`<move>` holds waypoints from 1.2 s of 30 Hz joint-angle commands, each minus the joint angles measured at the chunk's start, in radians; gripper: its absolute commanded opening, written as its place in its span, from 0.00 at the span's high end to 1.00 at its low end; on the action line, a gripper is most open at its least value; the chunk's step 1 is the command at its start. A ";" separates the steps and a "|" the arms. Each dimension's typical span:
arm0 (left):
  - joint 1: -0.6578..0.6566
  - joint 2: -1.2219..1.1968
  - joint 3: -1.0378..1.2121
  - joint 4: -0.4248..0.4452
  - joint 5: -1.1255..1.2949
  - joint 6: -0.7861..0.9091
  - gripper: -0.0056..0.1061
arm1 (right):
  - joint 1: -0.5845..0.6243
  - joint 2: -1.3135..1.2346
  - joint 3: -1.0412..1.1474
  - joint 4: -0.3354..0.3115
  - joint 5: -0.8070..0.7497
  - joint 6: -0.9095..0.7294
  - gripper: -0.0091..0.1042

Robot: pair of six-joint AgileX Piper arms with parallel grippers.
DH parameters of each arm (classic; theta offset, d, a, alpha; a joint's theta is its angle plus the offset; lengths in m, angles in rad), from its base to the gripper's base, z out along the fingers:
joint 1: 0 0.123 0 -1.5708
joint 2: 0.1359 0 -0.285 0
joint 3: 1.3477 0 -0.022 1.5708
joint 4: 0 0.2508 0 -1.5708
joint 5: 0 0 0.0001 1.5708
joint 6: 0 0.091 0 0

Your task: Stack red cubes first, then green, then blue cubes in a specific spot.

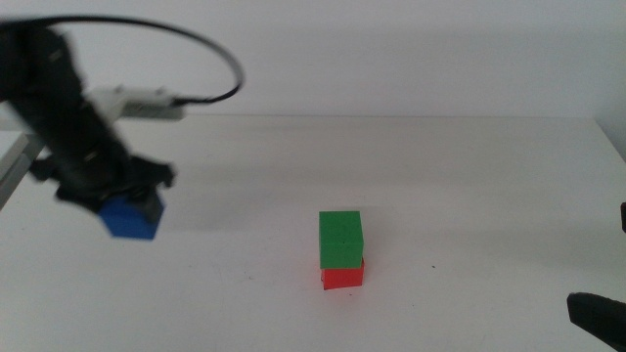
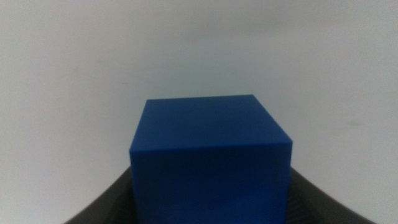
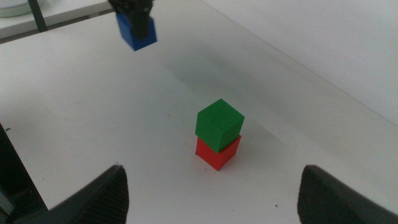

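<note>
At the left of the middle view the left gripper [image 1: 125,200] was seen clamped on the blue cube [image 1: 131,218], which was held clear of the table [image 1: 469,166], its shadow lying off to its right. In the left wrist view the blue cube [image 2: 210,158] filled the lower centre of the frame, seated between the two dark jaws. Near the centre of the middle view, slightly toward the bottom, the green cube [image 1: 339,240] was seen resting on the red cube [image 1: 342,276], with its faces twisted slightly off those of the red one. The right gripper [image 3: 211,193] was kept at the lower right corner of the middle view, its jaws held wide apart and nothing between them.

The greatest risk was judged to lie in the placing. Because the green cube was set askew, a blue cube lowered off centre or at a tilt could be left overhanging and be toppled on release. A low sideways approach could cause the two-cube stack to be knocked by the jaws. The pen marks of the spot could not be made out.
</note>
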 commanded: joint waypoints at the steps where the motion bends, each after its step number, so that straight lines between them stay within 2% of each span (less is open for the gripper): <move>1: -0.104 -0.024 -0.071 0.100 0.083 -0.191 0.83 | -0.004 -0.005 0.003 -0.002 -0.012 -0.003 0.16; 4: -0.251 -0.008 -0.188 0.181 0.134 -0.369 0.83 | -0.004 -0.005 0.003 -0.002 -0.012 -0.003 0.16; 8: -0.436 0.000 -0.287 0.189 0.134 -0.577 0.83 | -0.004 -0.005 0.003 -0.002 -0.012 -0.003 0.16; 11: -0.549 0.007 -0.320 0.246 0.134 -0.672 0.83 | -0.004 -0.005 0.003 -0.002 -0.012 -0.003 0.16; 14: -0.624 0.020 -0.327 0.272 0.134 -0.833 0.83 | -0.004 -0.005 0.003 -0.002 -0.012 -0.003 0.16; 15: -0.640 0.025 -0.332 0.272 0.134 -0.840 0.83 | -0.004 -0.005 0.003 -0.002 -0.012 -0.003 0.16; 26: -0.658 0.187 -0.515 0.198 0.134 -0.829 0.83 | -0.004 -0.005 0.003 -0.002 -0.012 -0.003 0.16; 36: -0.656 0.219 -0.516 0.176 0.134 -0.880 0.83 | -0.004 -0.005 0.003 -0.002 -0.012 -0.003 0.16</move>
